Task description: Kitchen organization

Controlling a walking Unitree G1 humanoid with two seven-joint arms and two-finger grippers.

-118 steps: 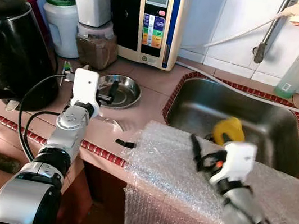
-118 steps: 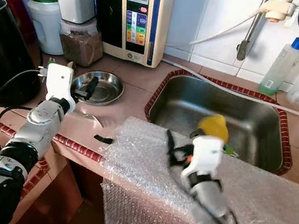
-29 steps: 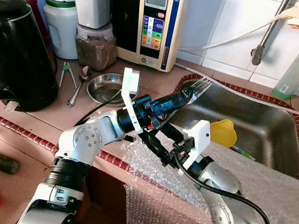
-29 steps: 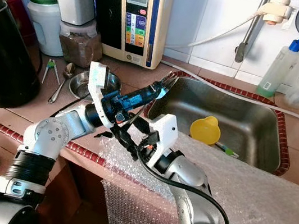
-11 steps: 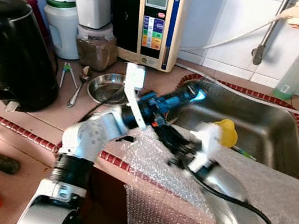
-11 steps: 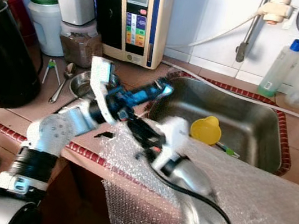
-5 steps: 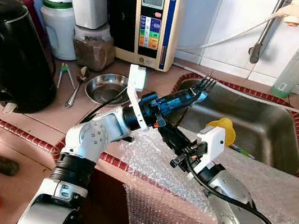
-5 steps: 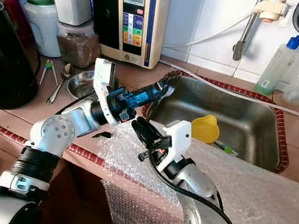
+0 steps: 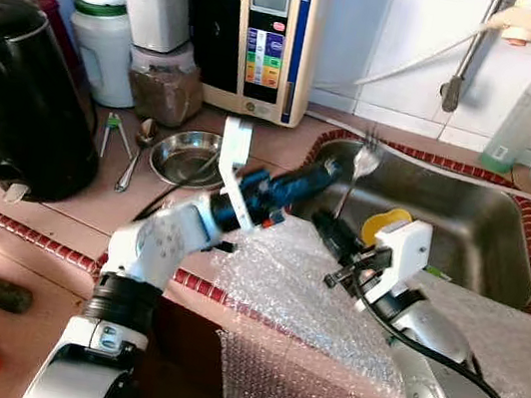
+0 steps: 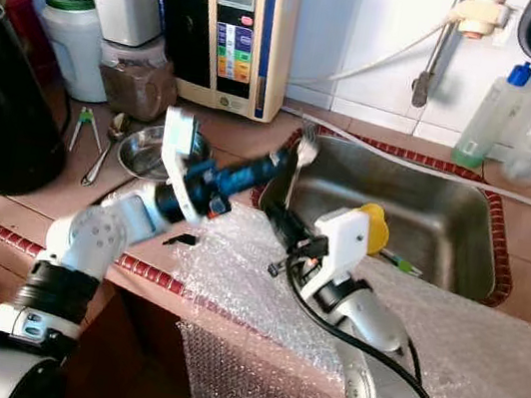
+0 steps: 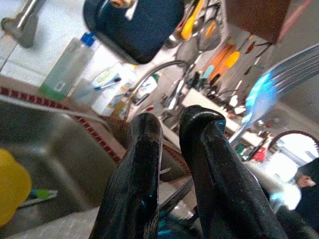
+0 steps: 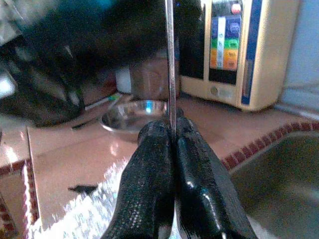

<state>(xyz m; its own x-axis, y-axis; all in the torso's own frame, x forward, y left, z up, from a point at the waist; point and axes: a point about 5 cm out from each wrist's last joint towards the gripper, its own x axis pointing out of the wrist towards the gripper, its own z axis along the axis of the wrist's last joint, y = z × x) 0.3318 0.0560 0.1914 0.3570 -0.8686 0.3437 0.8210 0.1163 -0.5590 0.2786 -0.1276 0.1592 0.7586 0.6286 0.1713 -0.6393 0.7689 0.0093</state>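
A metal fork [image 9: 364, 158] stands upright over the near-left corner of the steel sink [image 9: 466, 206]. My right gripper [image 9: 323, 224] is shut on the lower end of its handle, which shows pinched between the black fingers [image 12: 149, 164] in the right wrist view. My left gripper [image 9: 329, 169] reaches across the counter just left of the fork. Its fingers [image 11: 142, 149] are slightly apart with nothing between them. The fork's tines [image 11: 279, 74] show beside them.
Bubble wrap [image 9: 282, 283] drapes over the counter's front edge under both arms. A yellow cup [image 9: 389, 221] lies in the sink. A steel bowl [image 9: 181, 155], a spoon [image 9: 139, 144], a black kettle [image 9: 15, 89] and a water machine [image 9: 273, 39] stand to the left.
The fork has gone from the left gripper to the right one. It now stands upright, and the right gripper has moved right with it. The left fingers are off it.
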